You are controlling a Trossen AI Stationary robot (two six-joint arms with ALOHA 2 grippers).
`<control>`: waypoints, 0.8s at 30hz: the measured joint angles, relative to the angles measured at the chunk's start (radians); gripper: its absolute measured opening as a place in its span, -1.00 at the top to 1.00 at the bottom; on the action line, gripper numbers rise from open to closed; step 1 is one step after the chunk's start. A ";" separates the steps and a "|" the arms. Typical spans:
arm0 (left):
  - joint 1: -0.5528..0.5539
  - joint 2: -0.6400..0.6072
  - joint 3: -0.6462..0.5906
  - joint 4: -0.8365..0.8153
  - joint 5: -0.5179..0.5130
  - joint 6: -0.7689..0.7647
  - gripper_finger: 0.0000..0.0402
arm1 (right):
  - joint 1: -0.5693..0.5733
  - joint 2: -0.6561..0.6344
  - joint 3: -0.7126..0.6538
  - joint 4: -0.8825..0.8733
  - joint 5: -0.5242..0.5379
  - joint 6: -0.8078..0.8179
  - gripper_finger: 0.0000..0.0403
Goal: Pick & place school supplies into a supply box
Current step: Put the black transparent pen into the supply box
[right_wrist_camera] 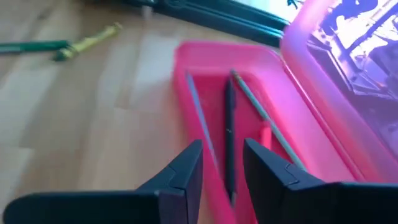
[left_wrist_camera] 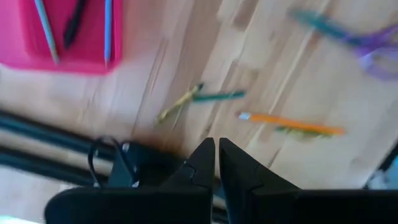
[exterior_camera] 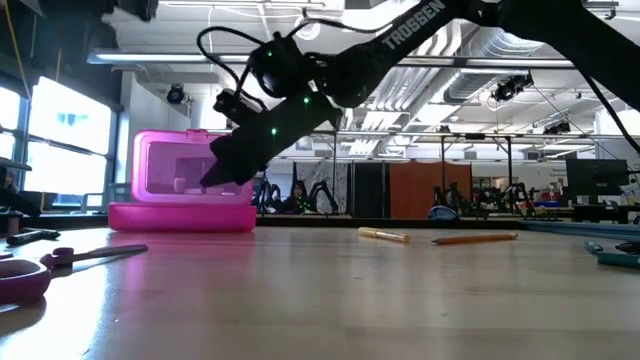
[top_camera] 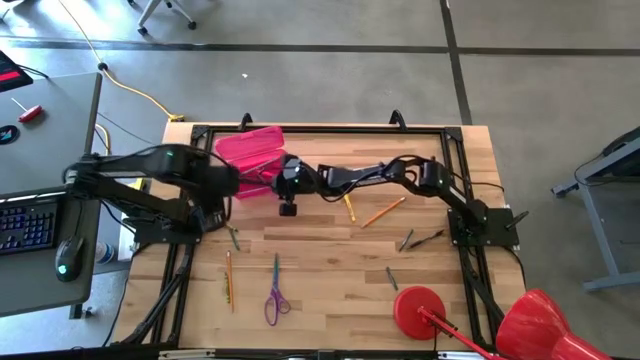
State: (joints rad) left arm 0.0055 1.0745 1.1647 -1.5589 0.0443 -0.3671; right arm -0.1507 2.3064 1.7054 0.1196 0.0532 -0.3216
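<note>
**Supply box half filled, right gripper releasing above it**

Supply box (top_camera: 250, 152), a bright pink tray with its clear pink lid standing open, sits at the far edge of the wooden table (top_camera: 330, 280). Four thin supplies already lie lengthwise inside it: a grey pencil (right_wrist_camera: 199, 121), a black pen (right_wrist_camera: 229, 134), a red supply and a green pencil (right_wrist_camera: 264, 118).

Right gripper (right_wrist_camera: 221, 163) hangs just above the box's near end, reaching in from the right. Its fingers stand apart with nothing between them; the black pen lies in the tray directly below the gap. My reading is that a drop has just been made and this placing step is ending.

Left gripper (left_wrist_camera: 216, 155) is moving fast just beside the box, on its left. Its fingers are nearly touching and hold nothing.

Plenty remains outside the box. Off to its right lie a yellow pencil (top_camera: 349, 207) and an orange pencil (top_camera: 383, 211). Farther forward, on the right, are dark pens (top_camera: 425, 239). Forward on the left, an orange pencil (top_camera: 228, 277) lies beside purple-handled scissors (top_camera: 275, 297).

Next, the right arm probably needs to lift clear of the box's lid and walls, then pick one of the close pencils. Those lie flat, so the fingers must come down astride the shaft.
</note>
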 joint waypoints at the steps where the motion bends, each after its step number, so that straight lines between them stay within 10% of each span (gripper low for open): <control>1: 0.000 0.004 -0.034 0.005 0.002 0.010 0.72 | 0.009 -0.008 0.000 -0.004 0.000 -0.002 0.53; 13: 0.000 0.085 -0.414 0.345 0.021 0.082 0.72 | 0.125 -0.139 0.003 -0.164 0.100 -0.046 0.53; 24: 0.001 0.177 -0.512 0.411 -0.015 0.070 0.72 | 0.214 -0.154 0.001 -0.254 0.111 0.006 0.53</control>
State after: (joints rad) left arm 0.0063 1.2514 0.6525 -1.1484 0.0297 -0.2969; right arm 0.0638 2.1529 1.7065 -0.1346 0.1644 -0.3154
